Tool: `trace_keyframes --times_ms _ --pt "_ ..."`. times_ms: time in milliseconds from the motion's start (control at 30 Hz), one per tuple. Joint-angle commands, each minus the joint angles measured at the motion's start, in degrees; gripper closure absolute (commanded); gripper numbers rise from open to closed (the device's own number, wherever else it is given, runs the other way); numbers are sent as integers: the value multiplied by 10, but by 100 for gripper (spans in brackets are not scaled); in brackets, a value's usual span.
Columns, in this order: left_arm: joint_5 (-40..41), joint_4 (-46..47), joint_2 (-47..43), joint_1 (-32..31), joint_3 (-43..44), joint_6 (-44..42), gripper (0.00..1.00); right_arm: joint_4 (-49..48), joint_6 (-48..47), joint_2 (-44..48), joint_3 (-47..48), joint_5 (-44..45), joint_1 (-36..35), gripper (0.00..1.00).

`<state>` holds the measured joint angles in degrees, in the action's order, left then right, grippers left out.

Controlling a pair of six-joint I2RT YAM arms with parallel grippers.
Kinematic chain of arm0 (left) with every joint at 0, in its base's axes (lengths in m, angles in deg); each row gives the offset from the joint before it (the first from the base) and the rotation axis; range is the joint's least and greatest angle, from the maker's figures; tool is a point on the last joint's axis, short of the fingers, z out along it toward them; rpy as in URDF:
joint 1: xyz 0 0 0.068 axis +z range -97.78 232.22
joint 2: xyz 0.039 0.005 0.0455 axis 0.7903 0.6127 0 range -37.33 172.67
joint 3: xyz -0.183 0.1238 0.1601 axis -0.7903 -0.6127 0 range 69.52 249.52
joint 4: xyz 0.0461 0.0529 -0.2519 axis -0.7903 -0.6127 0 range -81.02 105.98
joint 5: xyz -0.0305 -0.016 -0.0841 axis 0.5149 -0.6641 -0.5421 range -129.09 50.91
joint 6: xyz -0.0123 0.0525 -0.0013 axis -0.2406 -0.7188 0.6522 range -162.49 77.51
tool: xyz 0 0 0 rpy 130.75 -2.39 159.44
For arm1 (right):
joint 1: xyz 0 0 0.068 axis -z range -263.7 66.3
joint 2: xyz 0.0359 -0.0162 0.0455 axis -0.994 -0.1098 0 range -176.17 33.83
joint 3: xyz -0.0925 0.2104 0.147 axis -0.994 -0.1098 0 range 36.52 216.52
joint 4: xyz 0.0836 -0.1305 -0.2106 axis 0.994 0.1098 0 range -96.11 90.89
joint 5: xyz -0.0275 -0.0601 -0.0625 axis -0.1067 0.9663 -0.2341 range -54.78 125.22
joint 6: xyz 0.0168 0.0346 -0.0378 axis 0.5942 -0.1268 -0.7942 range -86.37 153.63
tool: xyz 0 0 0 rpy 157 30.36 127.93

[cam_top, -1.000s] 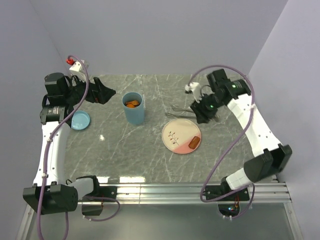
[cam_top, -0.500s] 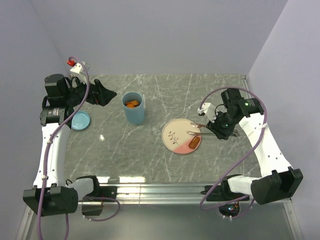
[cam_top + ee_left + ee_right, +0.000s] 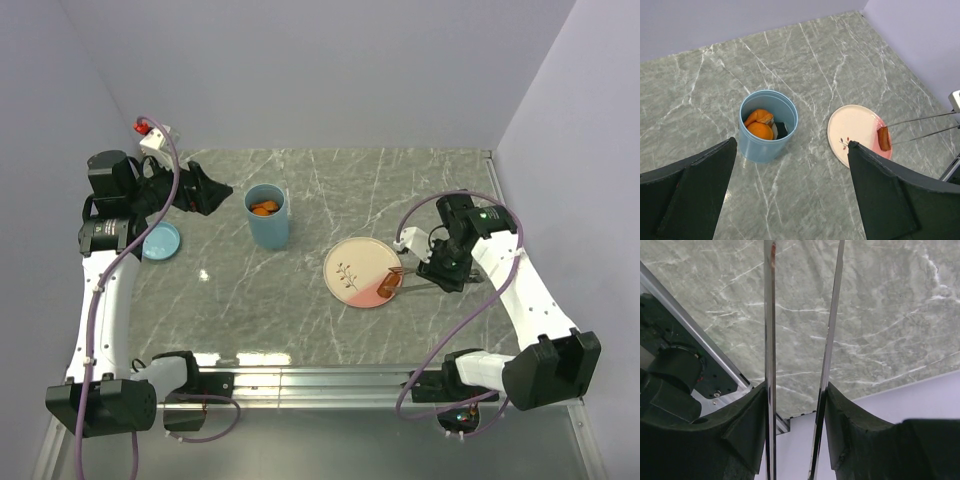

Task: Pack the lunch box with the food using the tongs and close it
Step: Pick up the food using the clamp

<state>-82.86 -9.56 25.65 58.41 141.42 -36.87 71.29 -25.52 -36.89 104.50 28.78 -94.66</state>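
The light-blue lunch box point(image 3: 268, 218) point(image 3: 768, 126) stands upright and uncovered at the back left of centre, with orange food point(image 3: 264, 209) point(image 3: 760, 127) and a dark piece inside. Its blue lid point(image 3: 161, 241) lies flat at the far left. On the pink plate point(image 3: 355, 265) point(image 3: 852, 127) lies a brown sausage point(image 3: 388, 285) point(image 3: 884, 138). My right gripper point(image 3: 445, 272) point(image 3: 795, 390) is shut on the silver tongs point(image 3: 412, 280) point(image 3: 922, 119) point(image 3: 770, 340), whose two arms stay apart with their tips at the sausage. Above the table, left of the lunch box, my left gripper point(image 3: 205, 188) point(image 3: 792, 144) hangs open and empty.
A small red-and-white camera point(image 3: 152, 130) sits on my left wrist. Pale lavender walls close in the back and both sides. A metal rail point(image 3: 350, 380) runs along the near edge between the arm bases.
My right arm has carried the tongs from behind the plate round to its right side, and their tips now reach the sausage. The left arm has barely moved.
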Motion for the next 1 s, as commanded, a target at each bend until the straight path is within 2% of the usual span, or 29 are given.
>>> trace_keyframes --times_ms 0,633,967 --pt "-8 8 -9 2 -2 0 1 53 -27 16 -1 12 2 48" --pt "-5 16 9 1 4 6 1 -26 47 -62 42 -17 -29 46" --pt "-9 31 17 1 0 19 1 -21 113 -103 132 -84 -47 46"
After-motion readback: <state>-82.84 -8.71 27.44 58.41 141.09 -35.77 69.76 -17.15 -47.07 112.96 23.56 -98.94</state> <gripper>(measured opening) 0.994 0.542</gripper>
